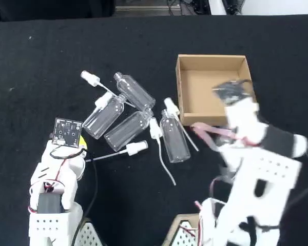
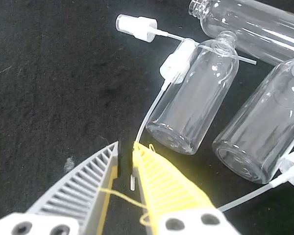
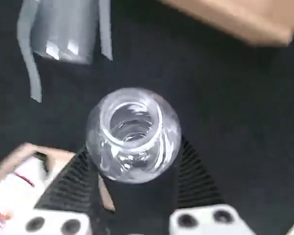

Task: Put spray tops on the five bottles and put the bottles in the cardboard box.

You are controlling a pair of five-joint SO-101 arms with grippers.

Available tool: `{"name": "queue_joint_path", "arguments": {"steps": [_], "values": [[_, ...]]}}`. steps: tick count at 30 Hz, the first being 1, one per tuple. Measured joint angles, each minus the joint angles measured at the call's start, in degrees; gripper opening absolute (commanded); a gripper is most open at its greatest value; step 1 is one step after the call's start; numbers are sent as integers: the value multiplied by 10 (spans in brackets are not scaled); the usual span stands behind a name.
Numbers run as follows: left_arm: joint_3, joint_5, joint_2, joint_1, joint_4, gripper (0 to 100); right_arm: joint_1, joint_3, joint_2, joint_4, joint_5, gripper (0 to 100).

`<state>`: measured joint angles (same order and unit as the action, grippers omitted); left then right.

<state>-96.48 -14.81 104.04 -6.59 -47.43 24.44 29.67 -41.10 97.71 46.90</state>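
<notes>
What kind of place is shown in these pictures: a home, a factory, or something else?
Probably a robotics lab bench: two white arms at a black-covered table, clear bottles and a cardboard box laid out for practice, and what look like cables behind.

Desk black. Bottles clear, spray tops white. Box tan. Left pincer ribbed grey-yellow; right pincer black.

No legible text, label, brand, number or sign anywhere. Plain and unprinted: the clear bottles, the white spray tops, and the walls of the cardboard box. Only pale specks, too small to read, on the small dark circuit board atop the left arm near the table's front left corner.
</notes>
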Motion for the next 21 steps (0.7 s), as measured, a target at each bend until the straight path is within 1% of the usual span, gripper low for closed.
{"name": "queue_joint_path", "arguments": {"steps": [4,6,8,11,14,21], "values": [[0,0,0,0,0,55,159,0,63,-74,82,11],[0,0,0,0,0,55,215,0,105,-109,110,11],[0,0,0,0,0,55,252,0,152,-147,123,11],[0,0,0,0,0,55,283,0,226,-200,129,11],[0,0,0,0,0,55,291,0,275,-220,129,11],[0,0,0,0,0,55,292,-4,280,-229,129,11]]}}
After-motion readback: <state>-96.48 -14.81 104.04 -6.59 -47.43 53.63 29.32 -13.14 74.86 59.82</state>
